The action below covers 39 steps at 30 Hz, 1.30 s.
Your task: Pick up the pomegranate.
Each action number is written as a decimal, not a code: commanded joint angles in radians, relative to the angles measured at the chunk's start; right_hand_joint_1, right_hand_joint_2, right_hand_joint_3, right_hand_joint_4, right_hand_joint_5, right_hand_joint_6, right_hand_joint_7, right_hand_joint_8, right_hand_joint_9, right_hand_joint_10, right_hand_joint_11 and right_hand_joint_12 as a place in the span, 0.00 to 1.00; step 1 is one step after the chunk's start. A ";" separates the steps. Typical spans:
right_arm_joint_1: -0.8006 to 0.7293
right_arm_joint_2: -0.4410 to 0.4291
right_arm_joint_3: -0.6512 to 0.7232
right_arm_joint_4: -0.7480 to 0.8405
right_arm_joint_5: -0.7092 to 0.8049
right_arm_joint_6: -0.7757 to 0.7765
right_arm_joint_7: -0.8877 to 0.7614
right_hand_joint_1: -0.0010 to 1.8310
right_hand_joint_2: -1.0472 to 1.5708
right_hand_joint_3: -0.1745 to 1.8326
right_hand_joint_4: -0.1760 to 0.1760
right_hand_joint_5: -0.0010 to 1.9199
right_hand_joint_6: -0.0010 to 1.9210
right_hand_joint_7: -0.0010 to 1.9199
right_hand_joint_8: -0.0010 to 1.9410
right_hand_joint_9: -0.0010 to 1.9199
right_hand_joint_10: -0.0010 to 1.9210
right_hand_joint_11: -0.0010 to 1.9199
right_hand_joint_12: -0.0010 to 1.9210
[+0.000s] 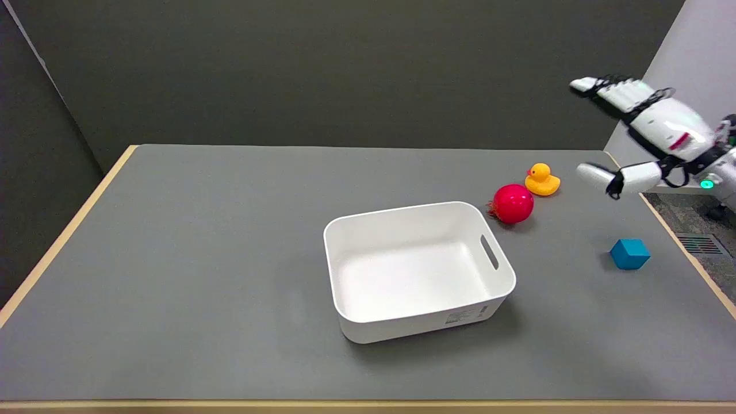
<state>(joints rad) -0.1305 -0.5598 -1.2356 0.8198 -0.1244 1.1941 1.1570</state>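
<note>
Grey tabletop (201, 276) with a pale wood edge, dark wall behind. My right hand (638, 132) is raised in the air over the table's far right corner, released, fingers stretched out and spread toward the left with the thumb held lower and apart, holding nothing.

Pomegranate (513, 203): lying on the table to the left of and below my hand, well apart from it, no contact. It is round, glossy red, with a small frayed crown pointing left toward the bin.

Surroundings: a yellow rubber duck (541, 179) sits just beside the pomegranate on its far right side, between the fruit and my hand; I cannot tell whether the two touch. A white plastic bin (500, 287) stands just left of the fruit, its far right corner close to the crown. A blue cube (629, 254) rests nearer the right edge, apart from the rest.
</note>
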 commanded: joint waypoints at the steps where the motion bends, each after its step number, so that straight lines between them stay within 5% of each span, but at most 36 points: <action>1: 0.015 0.141 -0.143 0.169 -0.297 -0.273 0.038 0.19 0.60 0.55 0.61 0.00 0.00 0.00 0.04 0.00 0.19 0.01 0.50; 5: 0.015 0.153 -0.148 0.176 -0.324 -0.317 0.040 0.20 0.60 0.51 0.61 0.00 0.00 0.00 0.04 0.00 0.19 0.00 0.53; 21: 0.015 0.215 -0.284 0.255 -0.366 -0.476 -0.013 0.22 0.60 0.54 0.58 0.00 0.00 0.00 0.01 0.00 0.17 0.00 0.41; 36: 0.051 0.124 -0.277 0.339 -0.355 -0.599 -0.072 0.22 0.60 0.55 0.58 0.00 0.00 0.00 0.00 0.00 0.17 0.00 0.42; 39: 0.169 0.104 -0.385 0.333 -0.362 -0.604 -0.066 0.21 0.60 0.55 0.59 0.00 0.00 0.00 0.00 0.00 0.17 0.00 0.42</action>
<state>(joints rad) -0.1076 -0.3969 -1.4820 1.0884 -0.4623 0.7080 1.1187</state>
